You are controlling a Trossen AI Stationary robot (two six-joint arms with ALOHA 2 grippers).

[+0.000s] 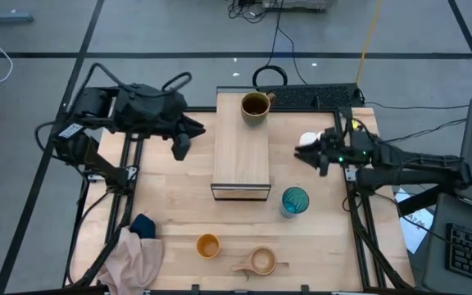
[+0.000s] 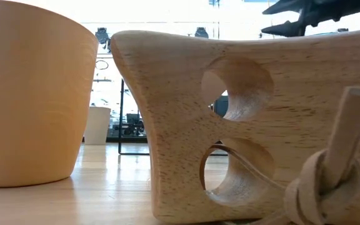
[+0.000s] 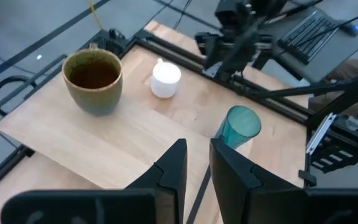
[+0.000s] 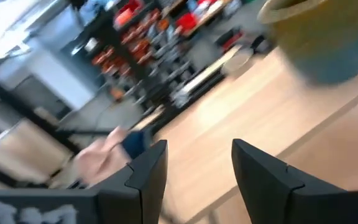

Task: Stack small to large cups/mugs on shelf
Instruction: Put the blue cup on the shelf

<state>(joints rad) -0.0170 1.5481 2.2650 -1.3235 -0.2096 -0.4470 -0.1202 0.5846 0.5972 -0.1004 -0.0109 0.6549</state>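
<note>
Near table edge: small orange cup (image 1: 208, 245) and tan wooden handled cup (image 1: 261, 260) wait side by side, untouched. Teal tumbler (image 1: 294, 201) stands just beside the shelf (image 1: 240, 160). Olive mug (image 1: 255, 107) sits at the shelf's far end, leaving the plank bare nearer in. White mug (image 1: 309, 140) lies just beside the right tool (image 1: 305, 156), parted, empty. Left tool (image 1: 182, 147) hovers beside the shelf, slightly parted, empty.

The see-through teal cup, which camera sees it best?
The left wrist view: the teal cup shows its rim and upper body there, standing upright on the table beside the shelf. The high view only looks down into the cup's mouth. The low view is blocked by wooden cups up close, and the right wrist view misses it.
</note>
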